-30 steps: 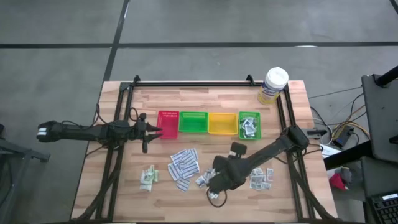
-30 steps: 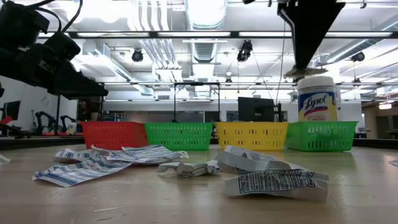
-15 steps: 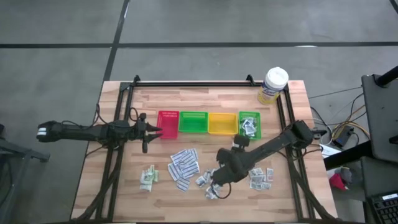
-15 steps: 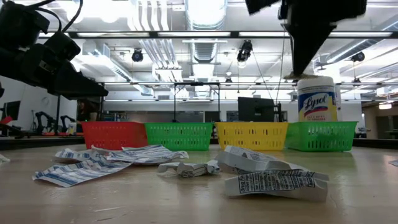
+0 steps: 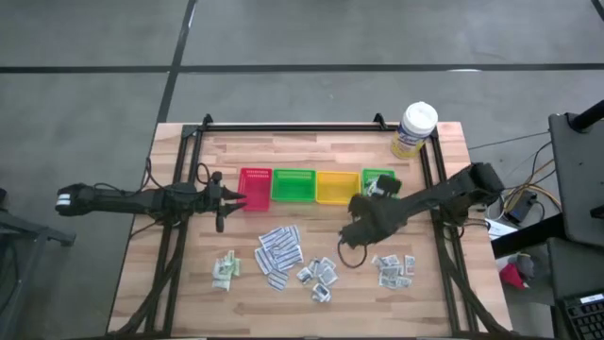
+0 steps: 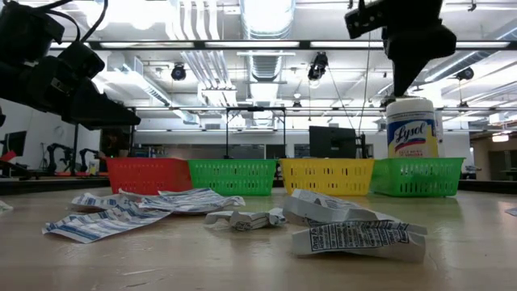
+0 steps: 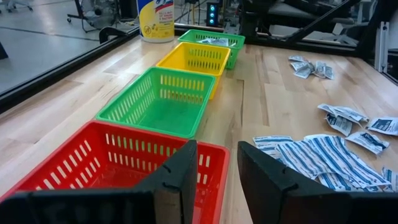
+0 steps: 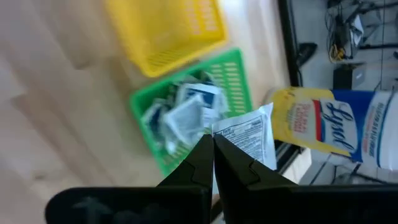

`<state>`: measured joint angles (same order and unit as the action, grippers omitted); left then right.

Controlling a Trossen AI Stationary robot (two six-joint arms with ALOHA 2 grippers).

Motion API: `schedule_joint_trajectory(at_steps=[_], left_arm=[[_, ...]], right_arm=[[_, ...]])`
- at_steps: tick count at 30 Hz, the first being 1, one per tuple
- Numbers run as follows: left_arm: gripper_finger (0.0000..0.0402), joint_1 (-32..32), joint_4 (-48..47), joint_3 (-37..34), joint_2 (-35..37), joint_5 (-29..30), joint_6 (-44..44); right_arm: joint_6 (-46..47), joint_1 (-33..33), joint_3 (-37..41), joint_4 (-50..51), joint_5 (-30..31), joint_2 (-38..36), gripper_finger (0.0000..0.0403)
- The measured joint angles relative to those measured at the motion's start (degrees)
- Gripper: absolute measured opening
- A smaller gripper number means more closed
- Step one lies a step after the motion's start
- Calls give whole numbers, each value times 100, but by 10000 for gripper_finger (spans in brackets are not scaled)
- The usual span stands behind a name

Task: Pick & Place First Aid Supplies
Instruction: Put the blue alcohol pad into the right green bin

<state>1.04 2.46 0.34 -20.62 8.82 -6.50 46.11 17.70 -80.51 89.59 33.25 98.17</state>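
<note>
The first aid supplies lie in loose heaps on the near half of the table: striped strips (image 5: 278, 250), pale green sachets (image 5: 225, 269), small squares (image 5: 318, 276) and printed packets (image 5: 394, 269). More packets lie in the right green tray (image 5: 377, 178). My right gripper (image 5: 376, 196) (image 6: 396, 90) hangs high beside that tray, shut on one white printed packet (image 8: 249, 140). In the low view it comes down in front of the tub. My left gripper (image 7: 214, 171) waits open, level, at the red tray's (image 5: 255, 187) left end. My right gripper pinches the white printed packet between its two fingers (image 8: 205, 158). It holds the packet at one edge (image 8: 231, 142), and the rest sticks out past the fingertips. The packet is lifted clear of the table, above the near side of the right green tray.
Red, green (image 5: 293, 186), yellow (image 5: 337, 187) and green trays stand in a row across the table's middle. A white-lidded, yellow-labelled tub (image 5: 413, 129) stands at the far right corner. Black rails run along the table's left, right and far sides.
My right gripper has risen from the heap of small squares at the table's near middle. It has swung toward the far right, up to the right green tray, carrying the white packet with it. The heaps stay where they were.
</note>
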Motion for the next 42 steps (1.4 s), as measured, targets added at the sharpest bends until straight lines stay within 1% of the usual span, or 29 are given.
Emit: schedule_joint_trajectory(at_steps=[6,10,13,17,20,26,32,38,42], left_arm=[[113,0,-9,0,0,-13,2],[113,0,-13,0,0,-13,2],[113,0,-15,0,-2,-11,2],[113,0,-20,0,-2,-11,4],[113,0,-23,0,-2,-11,4],[113,0,-28,0,-2,-9,4],[113,0,-31,0,-2,-6,4],[113,0,-31,0,-2,7,7],[113,0,-34,0,-2,7,7]], right_arm=[[-345,-544,605,-135,-2,-768,8],[-836,-908,858,-576,-4,-1166,8],[-1348,-1156,967,-990,-122,-1331,8],[-1920,-1476,981,-1208,-429,-1338,8],[-2388,-1687,984,-1364,-776,-1288,8],[-3006,-2010,1010,-1560,-1387,-1277,8],[-3565,-2234,1025,-1714,-2260,-1270,8],[-3773,-2424,1106,-1847,-2621,-1270,8],[-3869,-2577,1299,-1970,-2761,-1270,8]])
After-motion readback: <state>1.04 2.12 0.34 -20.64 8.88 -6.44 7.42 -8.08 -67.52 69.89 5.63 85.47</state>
